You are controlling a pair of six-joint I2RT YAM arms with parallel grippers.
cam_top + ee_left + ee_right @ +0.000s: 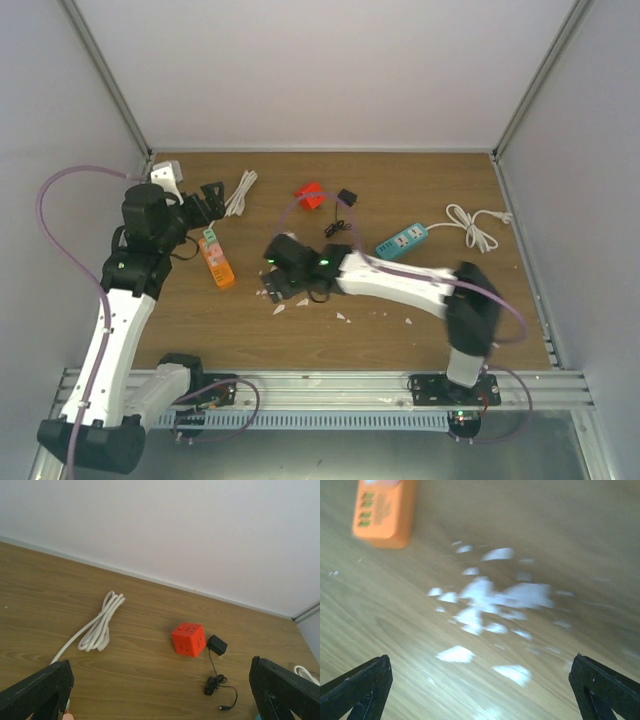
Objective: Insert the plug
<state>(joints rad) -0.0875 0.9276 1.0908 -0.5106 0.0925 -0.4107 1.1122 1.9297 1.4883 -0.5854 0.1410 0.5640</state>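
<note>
The plug, a small black adapter (217, 645) with a thin tangled wire (216, 684), lies on the wooden table beside a red cube socket (188, 639). In the top view the adapter (346, 197) is right of the cube (310, 195). My left gripper (160, 695) is open and empty, hovering well short of both; in the top view it (207, 200) is at the far left. My right gripper (480, 690) is open over white scraps (490, 595), with nothing between its fingers. It (268, 283) is at mid-table.
An orange power strip (215, 258) lies left of the right gripper and shows at the top left of the right wrist view (384, 512). A coiled white cord (100, 625) lies left of the cube. A teal power strip (402, 240) with a white cable (475, 225) lies at the right.
</note>
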